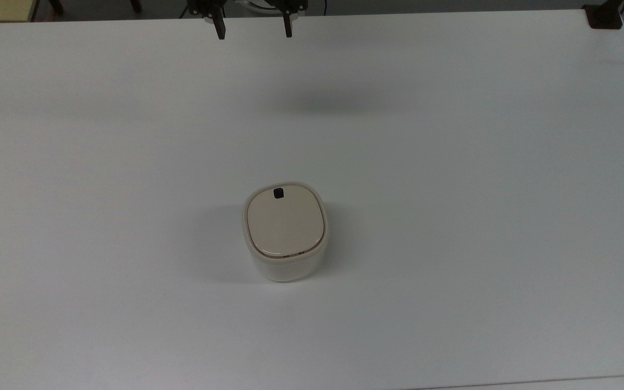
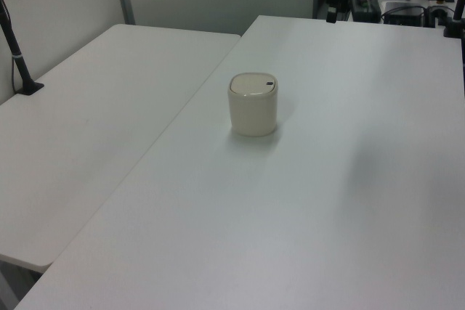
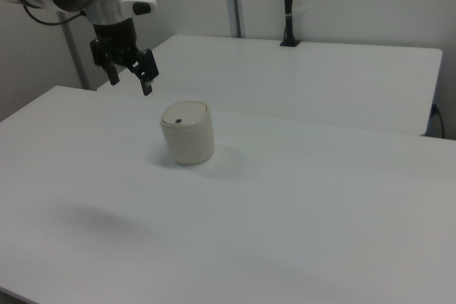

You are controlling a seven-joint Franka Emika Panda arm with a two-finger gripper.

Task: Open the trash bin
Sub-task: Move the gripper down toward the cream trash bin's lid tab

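Trash bin [image 1: 285, 238] aside, biggest thing here is the white table [image 1: 453, 162] it's sitting on, roughly mid-table, standing upright. It's cream with rounded corners, and its beige lid [image 1: 285, 223] is lying flat and closed. My pincer [image 3: 130, 76] hangs in the air well apart from it, up toward the right view's left, fingers spread wide with nothing between them. Smallest bit: the black button [image 1: 278, 193] near the lid's edge, on the side facing me

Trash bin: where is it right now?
The trash bin stands alone near the middle of the white table in the top view, lid shut, well clear of the open end effector.
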